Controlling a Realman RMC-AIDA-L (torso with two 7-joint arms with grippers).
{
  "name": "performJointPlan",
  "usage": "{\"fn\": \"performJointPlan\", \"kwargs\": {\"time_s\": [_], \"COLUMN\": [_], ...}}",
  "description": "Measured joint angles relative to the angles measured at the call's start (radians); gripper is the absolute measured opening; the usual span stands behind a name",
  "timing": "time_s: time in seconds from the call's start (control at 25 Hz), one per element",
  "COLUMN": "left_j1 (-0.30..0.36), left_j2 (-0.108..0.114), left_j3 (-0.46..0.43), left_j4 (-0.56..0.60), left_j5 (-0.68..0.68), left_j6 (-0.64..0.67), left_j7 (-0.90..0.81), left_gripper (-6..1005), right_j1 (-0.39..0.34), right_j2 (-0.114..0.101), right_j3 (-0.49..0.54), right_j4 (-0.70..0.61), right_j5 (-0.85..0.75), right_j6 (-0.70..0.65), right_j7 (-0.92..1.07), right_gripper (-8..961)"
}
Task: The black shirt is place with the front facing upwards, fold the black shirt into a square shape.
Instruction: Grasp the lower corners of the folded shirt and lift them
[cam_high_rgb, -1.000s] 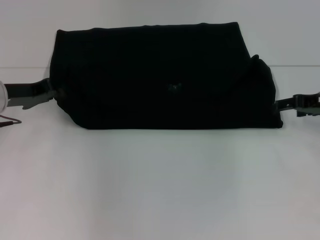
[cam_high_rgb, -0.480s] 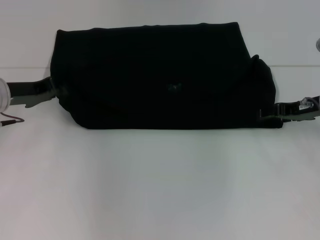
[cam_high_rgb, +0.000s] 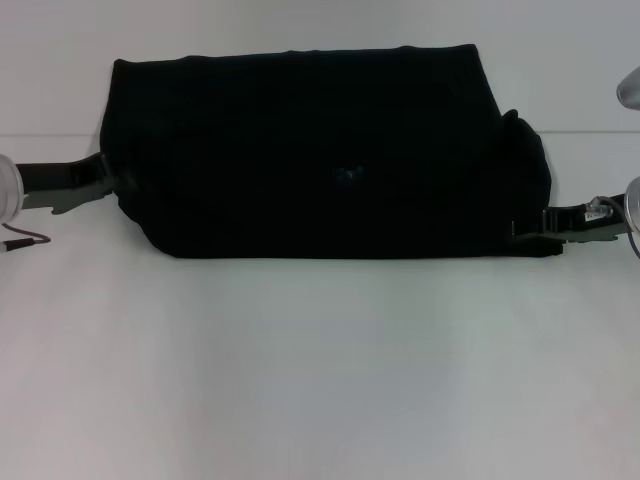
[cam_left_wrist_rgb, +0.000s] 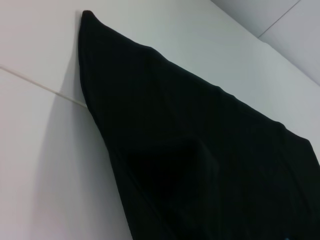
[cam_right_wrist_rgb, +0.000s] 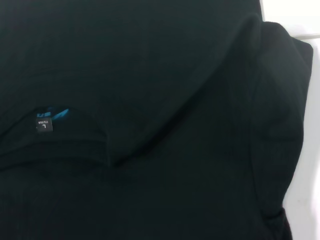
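The black shirt (cam_high_rgb: 320, 150) lies on the white table as a wide folded rectangle, plain black side up, with a bulging fold at its right end. A small blue neck label (cam_right_wrist_rgb: 45, 122) shows at the collar in the right wrist view. My left gripper (cam_high_rgb: 100, 185) sits at the shirt's left edge, about halfway along it. My right gripper (cam_high_rgb: 525, 232) reaches in from the right and touches the shirt's near right corner. The left wrist view shows a broad stretch of the shirt (cam_left_wrist_rgb: 200, 165) on the table.
The white table (cam_high_rgb: 320, 380) stretches wide and bare in front of the shirt. A faint seam (cam_high_rgb: 40, 136) crosses the tabletop behind the grippers. A thin cable (cam_high_rgb: 20, 240) hangs by my left arm.
My right gripper has moved left and slightly lower, from off the shirt to its near right corner. The left gripper and the shirt have barely moved.
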Motion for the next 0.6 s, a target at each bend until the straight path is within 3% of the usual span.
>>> {"fn": "performJointPlan", "kwargs": {"time_s": [0.2, 0.6], "left_j1": [0.003, 0.003], "left_j2": [0.000, 0.000], "left_j3": [-0.002, -0.002], "left_j4": [0.000, 0.001], "left_j5": [0.000, 0.000], "left_j6": [0.000, 0.002], "left_j7": [0.000, -0.001], "left_gripper": [2, 2], "right_j1": [0.000, -0.002], "right_j2": [-0.001, -0.004], "right_j3": [0.000, 0.000], "right_j4": [0.001, 0.001], "right_j5": [0.000, 0.000], "right_j6": [0.005, 0.014], "right_j7": [0.005, 0.007], "right_gripper": [761, 354]}}
